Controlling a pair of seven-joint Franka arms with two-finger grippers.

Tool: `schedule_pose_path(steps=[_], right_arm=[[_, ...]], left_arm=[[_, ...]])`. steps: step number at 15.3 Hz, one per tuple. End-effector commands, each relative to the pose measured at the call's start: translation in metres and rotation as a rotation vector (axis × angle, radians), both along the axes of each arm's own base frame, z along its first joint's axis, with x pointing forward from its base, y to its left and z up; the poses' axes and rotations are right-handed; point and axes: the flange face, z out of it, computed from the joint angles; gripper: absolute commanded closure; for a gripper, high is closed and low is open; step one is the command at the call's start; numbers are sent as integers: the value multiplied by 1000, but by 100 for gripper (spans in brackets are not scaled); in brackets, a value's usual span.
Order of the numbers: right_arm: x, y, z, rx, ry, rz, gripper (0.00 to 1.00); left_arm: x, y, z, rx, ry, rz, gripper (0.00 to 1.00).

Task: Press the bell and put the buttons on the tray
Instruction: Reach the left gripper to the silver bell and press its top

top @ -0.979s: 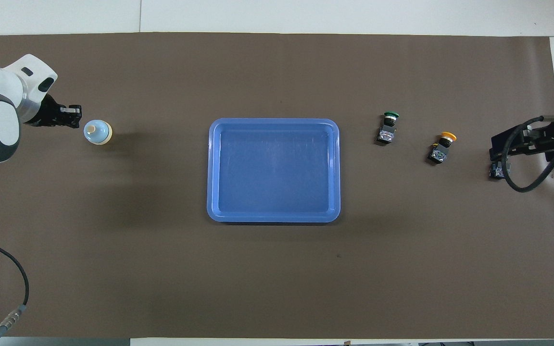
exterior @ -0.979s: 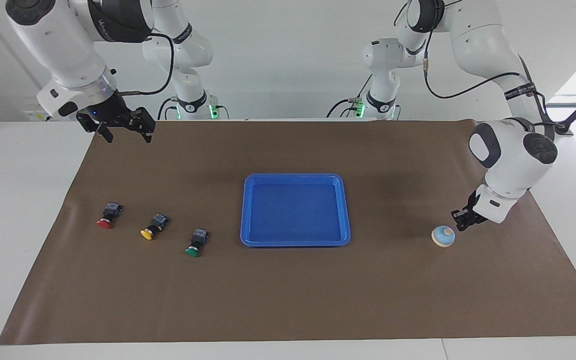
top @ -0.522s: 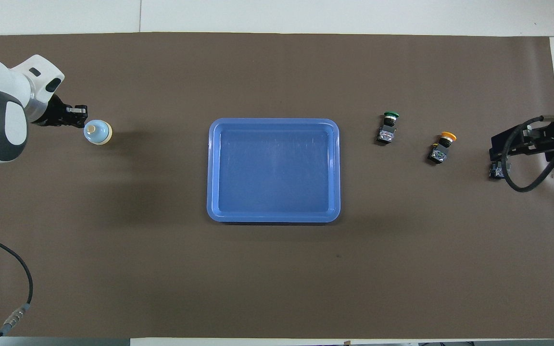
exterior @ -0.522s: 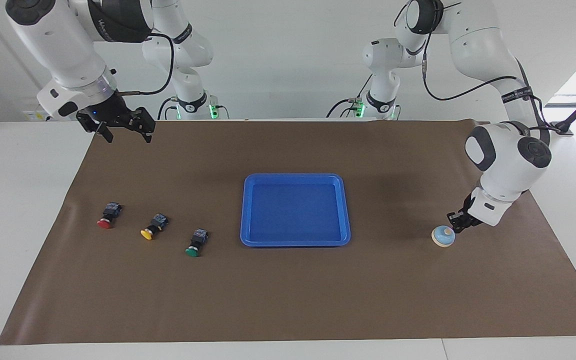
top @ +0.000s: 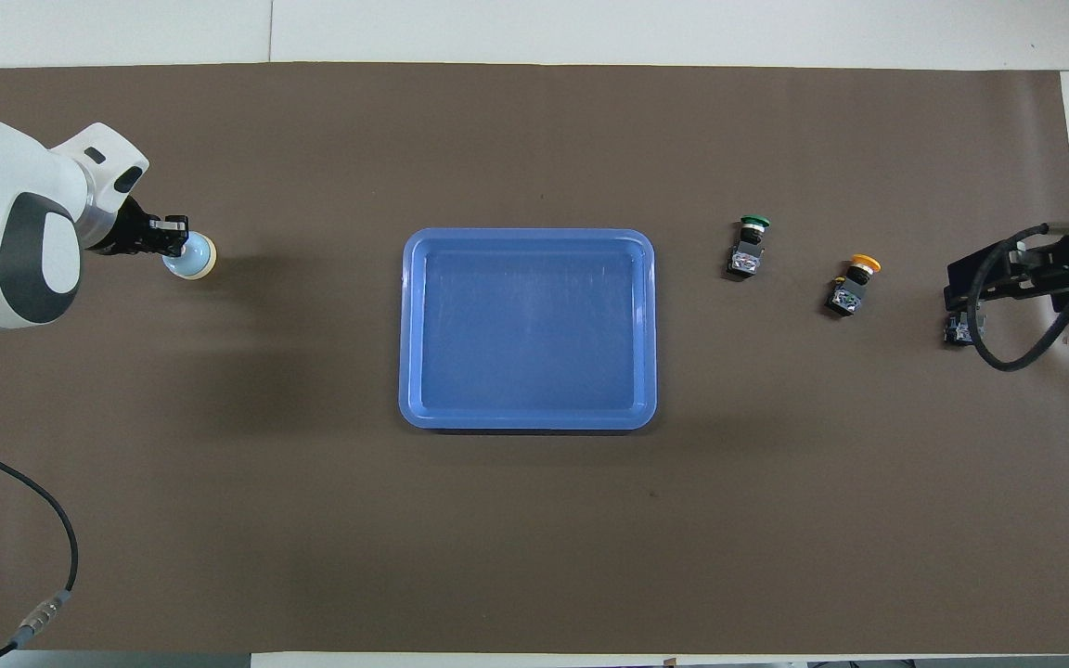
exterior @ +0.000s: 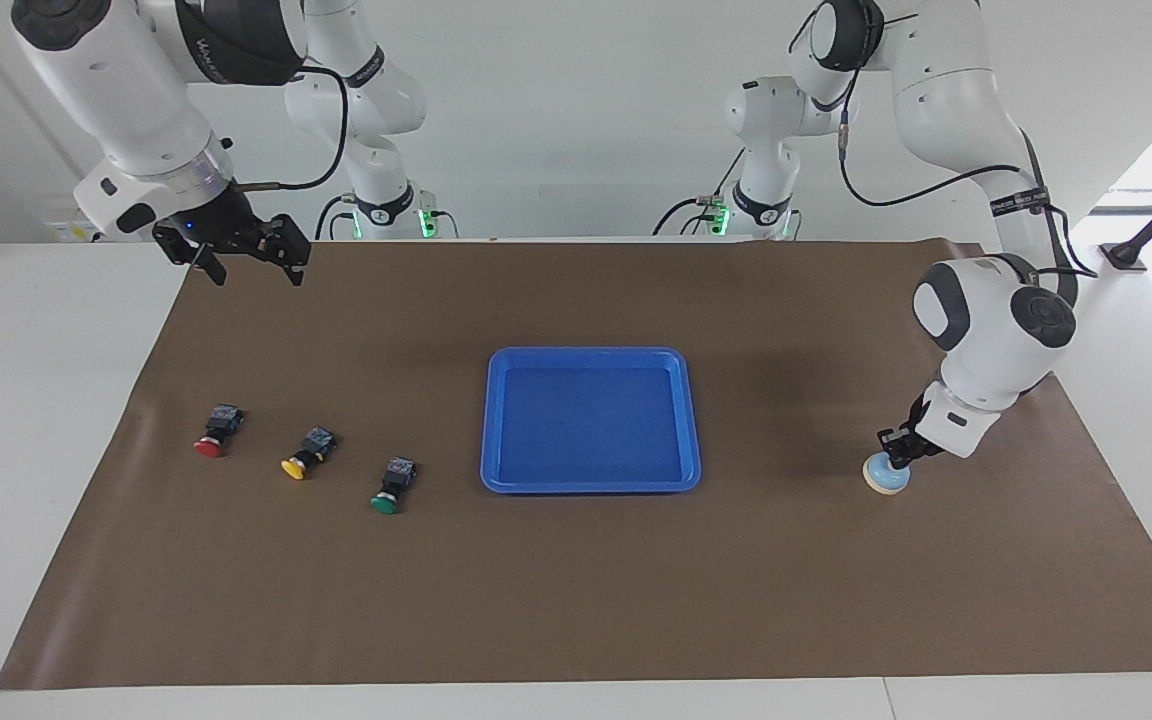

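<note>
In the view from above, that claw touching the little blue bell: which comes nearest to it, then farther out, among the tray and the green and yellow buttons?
From the left gripper, shut over the bell:
1. Tray, mid-table.
2. Green button, beside the tray toward the right arm's end.
3. Yellow button, farther toward that end.

This is a robot laboratory. Two white robot arms are fixed at a white table covered with brown paper. The walls are plain white, and cables hang loose.
</note>
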Motion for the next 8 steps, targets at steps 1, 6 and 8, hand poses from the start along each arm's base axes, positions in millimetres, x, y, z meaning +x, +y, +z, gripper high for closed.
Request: schedule_pose_path(steps=[1, 6, 8], right_arm=[[-7, -3, 2, -2, 9, 9, 0], [-7, -2, 2, -2, 9, 11, 0], [-7, -3, 2, -2, 7, 11, 0]], left_arm=[[-10, 0, -27, 15, -7, 8, 100], [-6, 1, 4, 14, 29, 8, 100], [-11, 3, 45, 12, 20, 11, 73]])
